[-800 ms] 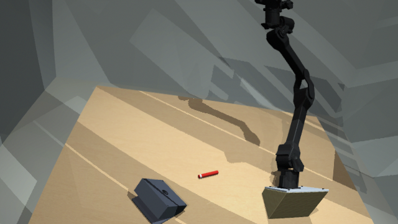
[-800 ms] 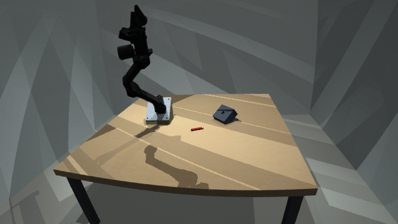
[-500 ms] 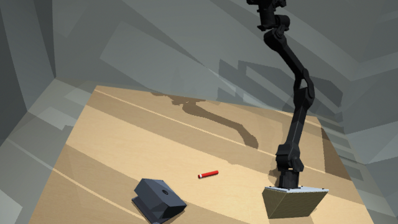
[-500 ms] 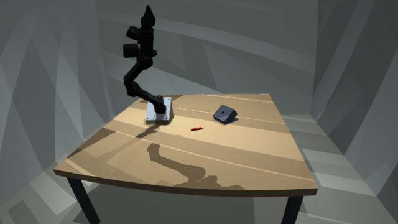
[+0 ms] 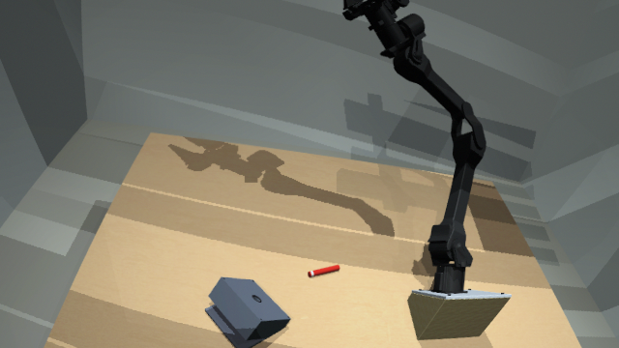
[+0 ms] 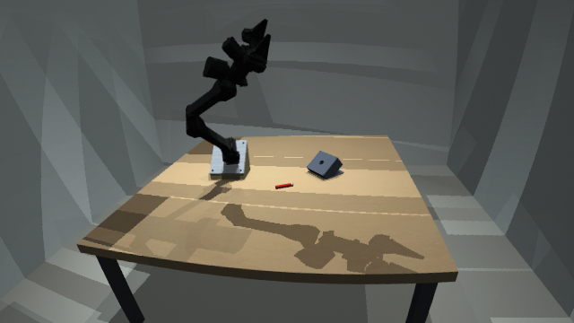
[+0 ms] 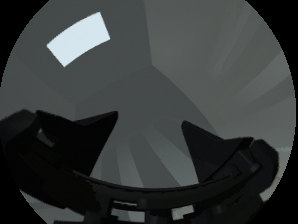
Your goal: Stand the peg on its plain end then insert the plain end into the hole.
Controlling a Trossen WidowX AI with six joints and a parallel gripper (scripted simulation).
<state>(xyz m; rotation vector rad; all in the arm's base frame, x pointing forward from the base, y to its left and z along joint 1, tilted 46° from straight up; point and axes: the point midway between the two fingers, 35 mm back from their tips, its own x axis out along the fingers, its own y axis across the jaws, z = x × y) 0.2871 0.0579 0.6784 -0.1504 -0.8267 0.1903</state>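
A red peg (image 5: pixel 323 271) with a white band at its left end lies flat on the wooden table; it also shows in the exterior view (image 6: pixel 283 185). A grey sloped panel (image 5: pixel 249 305) with one round hole (image 5: pixel 256 299) sits near the table's front edge, left of the peg; it also shows in the exterior view (image 6: pixel 325 163). My gripper (image 6: pixel 262 32) is raised high above the table, pointing up and away from it, far from the peg. Its fingers stand wide open with nothing between them. The wrist view shows grey walls, a bright white panel and my fingers.
The arm's base stands on a grey plate (image 6: pixel 230 161) on a wedge-shaped mount (image 5: pixel 455 311) near the table edge. The arm's shadow (image 6: pixel 323 244) falls across the table.
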